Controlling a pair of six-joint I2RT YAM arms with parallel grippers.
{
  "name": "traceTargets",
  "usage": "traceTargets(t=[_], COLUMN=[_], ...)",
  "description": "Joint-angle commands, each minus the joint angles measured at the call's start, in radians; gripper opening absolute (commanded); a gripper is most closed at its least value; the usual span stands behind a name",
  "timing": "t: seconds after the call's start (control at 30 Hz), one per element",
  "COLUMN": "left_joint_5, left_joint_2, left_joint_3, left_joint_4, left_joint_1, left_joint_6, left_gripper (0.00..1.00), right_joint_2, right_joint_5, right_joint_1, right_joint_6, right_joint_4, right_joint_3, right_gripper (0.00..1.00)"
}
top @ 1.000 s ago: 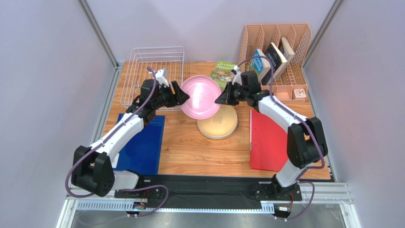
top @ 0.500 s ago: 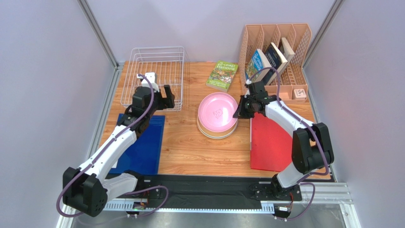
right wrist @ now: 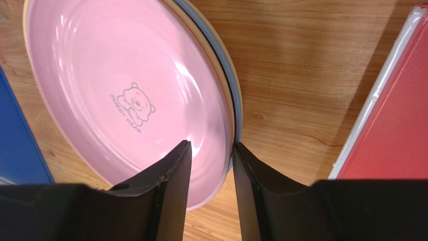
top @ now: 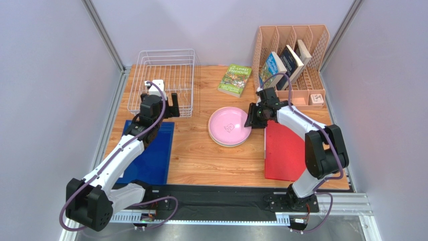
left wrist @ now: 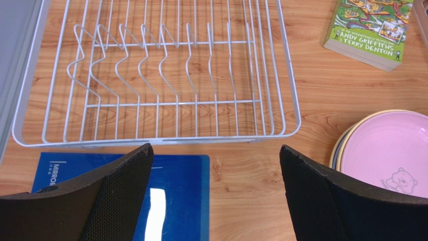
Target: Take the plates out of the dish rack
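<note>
The pink plate (top: 228,125) lies on top of a stack at mid-table, over a cream-yellow plate and a light blue plate (right wrist: 236,100) whose rims show. It also shows in the left wrist view (left wrist: 387,150) and the right wrist view (right wrist: 125,75). My right gripper (top: 249,120) is at the plate's right rim. Its jaws (right wrist: 210,148) stand a little apart astride the rim, one finger inside and one outside. The white wire dish rack (top: 166,65) holds no plates (left wrist: 161,103). My left gripper (top: 162,100) is wide open and empty (left wrist: 216,155) at the rack's near edge.
A blue folder (top: 150,150) lies near left and a red folder (top: 284,150) near right of the stack. A green book (top: 235,79) lies behind the plates. A peach organiser (top: 291,55) with books stands back right.
The pink plate, held up between both grippers, has come down flat onto the stack with my right gripper. My left gripper let go and drew back left to the rack.
</note>
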Motion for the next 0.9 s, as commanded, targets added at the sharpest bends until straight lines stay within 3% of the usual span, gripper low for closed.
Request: traceTargets(t=[0.0,0.17,0.37,0.53,0.87], left_joint_5=[-0.022,-0.021,-0.009,-0.022,-0.039], left_joint_2=[-0.026,-0.037,-0.048,-0.046,-0.094], left_joint_3=[0.017,0.037,0.091,0.152,0.119], left_joint_4=[0.013,0.001,-0.001,-0.031,-0.002], left_joint_1=[-0.004,-0.003,-0.003,-0.003,-0.003], left_joint_6=[0.033,0.038,0.072,0.095,0.112], left_gripper=[1.00,1.00,1.00,1.00,1.00], right_joint_2=[-0.042,-0.134,-0.318,-0.408,-0.482], right_joint_5=[0.138,0.331,0.480,0.546,0.604], right_joint_1=[0.031,0.072,0.109,0.113,0.112], right_joint_6=[-0.052,-0.092,-0.164,-0.223,-0.240], right_joint_4=[-0.017,-0.037,0.121,0.216,0.300], right_joint_3=[0.050,0.083,0.050,0.037,-0.038], right_gripper=[0.49,0.52,0.52,0.53,0.53])
